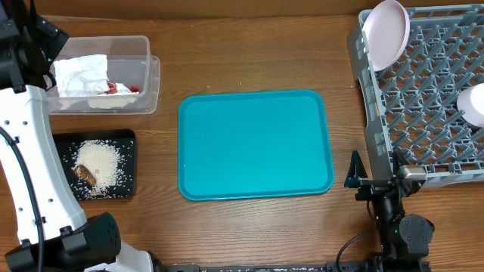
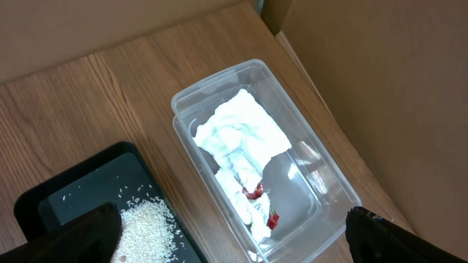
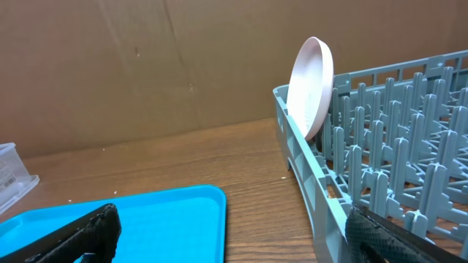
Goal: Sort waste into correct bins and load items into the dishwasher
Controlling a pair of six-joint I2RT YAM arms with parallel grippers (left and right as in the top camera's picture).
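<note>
The clear tub [image 1: 148, 68] [image 2: 314, 172] holds a crumpled white napkin [image 1: 82, 74] [image 2: 238, 135] and a red wrapper [image 1: 121, 88] [image 2: 263, 208]. Rice [image 1: 98, 160] [image 2: 150, 226] and a brown scrap [image 1: 85, 174] lie in the black tray [image 1: 125, 143] [image 2: 80, 190]. In the grey dish rack [image 1: 423, 91] [image 3: 380, 146] a white plate [image 1: 386, 32] [image 3: 311, 88] stands on edge, with a white cup [image 1: 473, 104] at the right. My left gripper [image 2: 234, 245] hovers open over the tub and black tray. My right gripper [image 1: 359, 181] [image 3: 234, 241] is open between the teal tray and the rack. Both are empty.
A bare teal tray [image 1: 255, 143] [image 3: 131, 219] lies in the middle of the wooden table. A cardboard wall runs behind the table. The left arm's white link [image 1: 30, 151] stretches along the left edge beside the black tray.
</note>
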